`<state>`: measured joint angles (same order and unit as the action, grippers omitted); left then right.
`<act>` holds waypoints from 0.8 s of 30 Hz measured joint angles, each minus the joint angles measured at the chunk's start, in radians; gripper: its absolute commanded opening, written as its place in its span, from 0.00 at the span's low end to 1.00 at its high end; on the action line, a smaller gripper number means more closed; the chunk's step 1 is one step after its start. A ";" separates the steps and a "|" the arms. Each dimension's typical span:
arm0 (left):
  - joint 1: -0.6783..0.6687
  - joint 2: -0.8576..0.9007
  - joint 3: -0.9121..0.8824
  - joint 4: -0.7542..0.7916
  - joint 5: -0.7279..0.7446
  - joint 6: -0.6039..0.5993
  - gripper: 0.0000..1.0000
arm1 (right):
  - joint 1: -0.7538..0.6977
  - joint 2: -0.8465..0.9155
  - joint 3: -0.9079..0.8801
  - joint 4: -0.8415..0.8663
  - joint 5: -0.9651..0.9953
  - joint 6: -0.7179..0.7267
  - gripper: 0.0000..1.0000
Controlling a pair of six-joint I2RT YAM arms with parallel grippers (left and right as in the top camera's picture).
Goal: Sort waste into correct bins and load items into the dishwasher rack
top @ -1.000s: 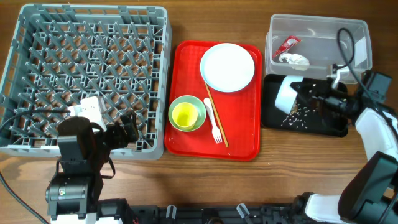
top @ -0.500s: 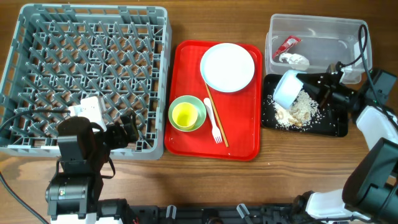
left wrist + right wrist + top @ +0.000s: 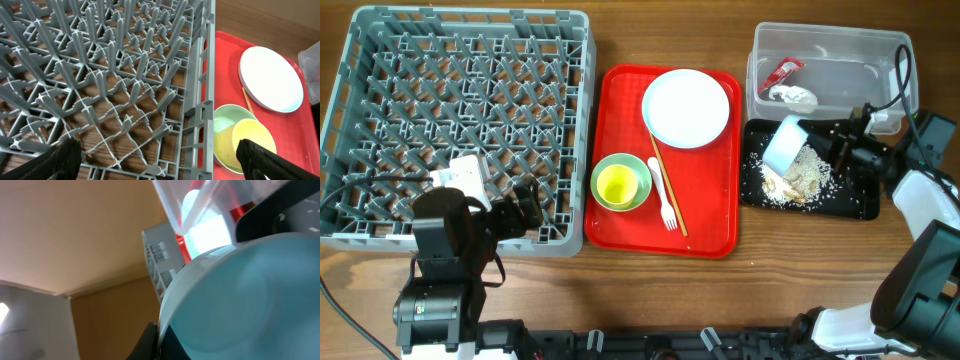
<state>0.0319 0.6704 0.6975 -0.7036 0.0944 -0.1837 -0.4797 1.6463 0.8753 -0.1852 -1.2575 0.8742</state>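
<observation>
My right gripper (image 3: 832,143) is shut on the rim of the light-blue bowl (image 3: 784,144) and holds it tipped on its side over the black tray (image 3: 855,200). The bowl fills the lower right of the right wrist view (image 3: 250,300). Rice crumbs (image 3: 802,178) lie in a heap in the tray below it. The clear tub (image 3: 840,45) behind holds the red wrapper (image 3: 784,71) and white tissue (image 3: 792,96). On the red serving tray (image 3: 620,190) lie the pale-blue plate (image 3: 686,108), the yellow cup (image 3: 616,183) inside the green bowl (image 3: 636,166), the white fork (image 3: 662,195) and chopsticks (image 3: 668,190). My left gripper (image 3: 160,155) is open over the grey rack's (image 3: 460,120) front right corner.
The rack (image 3: 110,80) fills most of the left wrist view, with the green bowl (image 3: 225,130), cup (image 3: 252,142) and plate (image 3: 270,77) to its right. A cable (image 3: 900,70) loops over the clear tub's right end.
The light-blue bowl tipped over the black tray and its rice spilled out into a heap. In the last half second the bowl has stayed almost still. The left arm has not moved.
</observation>
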 measured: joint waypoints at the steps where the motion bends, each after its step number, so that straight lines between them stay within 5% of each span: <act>1: 0.000 0.000 0.000 0.000 0.000 0.000 1.00 | 0.000 0.000 -0.004 0.029 -0.015 -0.036 0.04; 3: 0.000 0.000 0.000 0.000 0.000 0.000 1.00 | -0.001 0.006 -0.007 0.178 -0.153 -0.132 0.04; 8: 0.000 0.000 0.000 0.000 0.000 0.000 1.00 | 0.001 0.005 -0.005 0.227 -0.285 -0.199 0.04; 17: 0.000 0.000 0.000 0.000 0.000 0.000 1.00 | 0.090 0.005 -0.005 0.263 -0.223 -0.030 0.05; 24: 0.000 0.000 0.002 0.000 0.000 0.000 1.00 | 0.354 0.002 -0.012 0.855 -0.063 0.239 0.04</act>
<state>0.0319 0.6704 0.6991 -0.7036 0.0944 -0.1837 -0.1253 1.6485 0.8631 0.6693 -1.3201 1.1130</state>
